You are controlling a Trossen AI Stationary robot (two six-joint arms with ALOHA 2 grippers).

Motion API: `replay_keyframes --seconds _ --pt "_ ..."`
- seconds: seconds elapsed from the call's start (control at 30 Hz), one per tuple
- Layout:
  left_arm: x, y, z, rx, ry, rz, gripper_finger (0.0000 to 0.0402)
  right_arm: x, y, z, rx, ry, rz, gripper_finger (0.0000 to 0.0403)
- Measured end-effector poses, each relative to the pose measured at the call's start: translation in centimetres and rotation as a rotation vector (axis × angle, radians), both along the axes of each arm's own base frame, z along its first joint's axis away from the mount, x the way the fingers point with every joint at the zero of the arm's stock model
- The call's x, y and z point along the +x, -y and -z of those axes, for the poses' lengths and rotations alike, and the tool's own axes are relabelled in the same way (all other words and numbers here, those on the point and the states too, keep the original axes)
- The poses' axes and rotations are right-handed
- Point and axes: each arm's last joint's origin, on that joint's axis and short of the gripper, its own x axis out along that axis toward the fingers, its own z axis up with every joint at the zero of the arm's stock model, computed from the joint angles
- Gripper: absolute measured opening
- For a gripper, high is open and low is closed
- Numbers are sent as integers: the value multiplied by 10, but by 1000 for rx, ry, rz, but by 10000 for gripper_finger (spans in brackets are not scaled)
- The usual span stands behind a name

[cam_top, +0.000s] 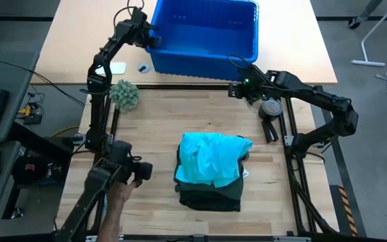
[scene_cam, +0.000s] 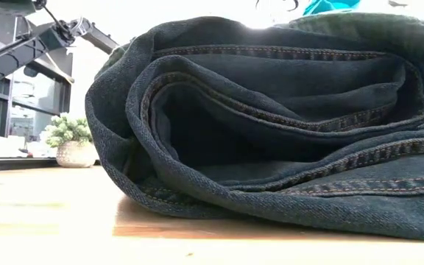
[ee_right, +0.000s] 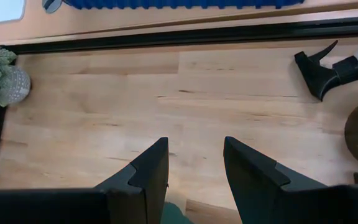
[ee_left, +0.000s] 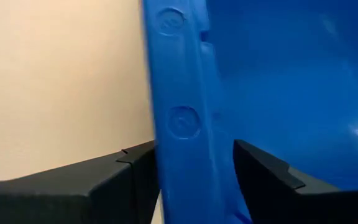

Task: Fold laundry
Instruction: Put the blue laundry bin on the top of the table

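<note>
The laundry lies in a folded stack mid-table: a turquoise shirt (cam_top: 210, 158) on top of dark green garments (cam_top: 210, 195). In the low view the stack's dark folds (scene_cam: 285, 118) fill the picture. My left gripper (cam_top: 152, 39) is at the left wall of the blue bin (cam_top: 207, 30), far from the laundry. It is open, with one finger outside the wall and one inside (ee_left: 194, 149). My right gripper (cam_top: 236, 88) hangs open over bare table beyond the stack's far side, with nothing between its fingers (ee_right: 194, 146). My left gripper straddles the bin's left wall (ee_left: 179, 118) from above, slanting down, one finger (ee_left: 129, 180) outside and one (ee_left: 266, 180) inside. I cannot tell whether either finger touches the wall.
A small potted plant (cam_top: 124, 94) stands at the table's far left. A spray bottle (cam_top: 271, 114) lies by the right arm. A person's hand (cam_top: 118, 202) shows at the near left beside a dark stand. Bare wood lies between the stack and the bin.
</note>
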Motion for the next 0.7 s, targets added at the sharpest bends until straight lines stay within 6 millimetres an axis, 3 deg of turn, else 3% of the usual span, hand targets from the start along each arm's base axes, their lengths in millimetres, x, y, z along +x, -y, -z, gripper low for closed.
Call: replay_keyframes --seconds 0.1,0.23,0.4,0.6,0.7 --pt "2 4 -2 -17 -2 8 147 0 0 0 -11 -12 -20 138" --pt "2 12 -10 -63 52 -57 56 -2 3 -1 -86 -51 23 138" --pt "8 28 -25 -87 52 -33 52 -8 23 -14 -238 -37 145 138" --pt "9 37 -60 -13 221 -31 52 -15 50 -32 -323 37 91 138" --pt "8 41 -66 -10 234 -20 52 -19 57 -36 -324 53 59 138"
